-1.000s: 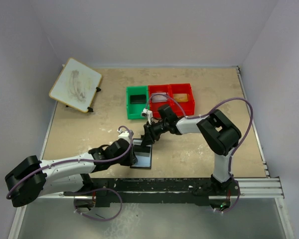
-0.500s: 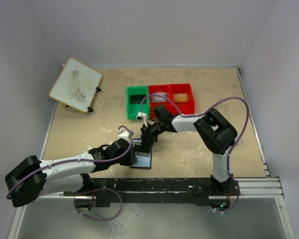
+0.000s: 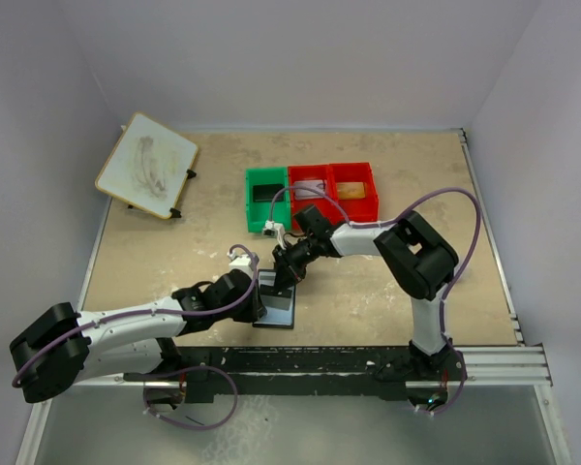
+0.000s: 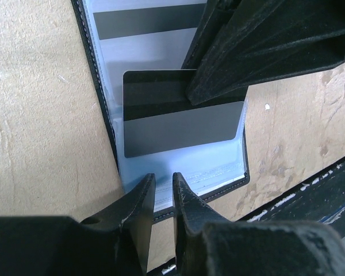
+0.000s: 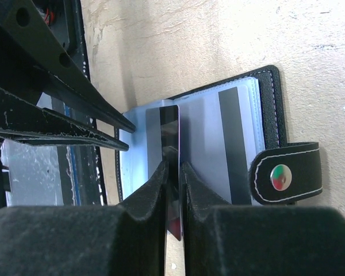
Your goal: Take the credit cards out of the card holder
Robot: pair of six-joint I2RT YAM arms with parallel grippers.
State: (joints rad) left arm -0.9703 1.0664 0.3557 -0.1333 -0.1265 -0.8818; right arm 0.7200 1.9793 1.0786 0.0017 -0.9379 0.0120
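The card holder (image 3: 277,307) lies open on the table, black outside and pale blue inside (image 4: 184,164), with a black snap tab (image 5: 284,175). My right gripper (image 3: 289,273) is shut on a dark credit card (image 4: 178,123), which stands partly out of a slot and shows edge-on in the right wrist view (image 5: 171,135). A second card with a dark stripe (image 5: 233,144) sits in the other half. My left gripper (image 4: 164,183) has its jaws nearly together, with the holder's near edge between them.
A green bin (image 3: 266,199) with a dark item in it and two red bins (image 3: 334,189) stand just behind the arms. A tilted white board (image 3: 147,165) lies at the far left. A black rail (image 3: 368,363) runs along the near edge.
My right gripper has shifted a little toward the table's near edge, and its wrist has followed. The left arm and the holder have not moved.
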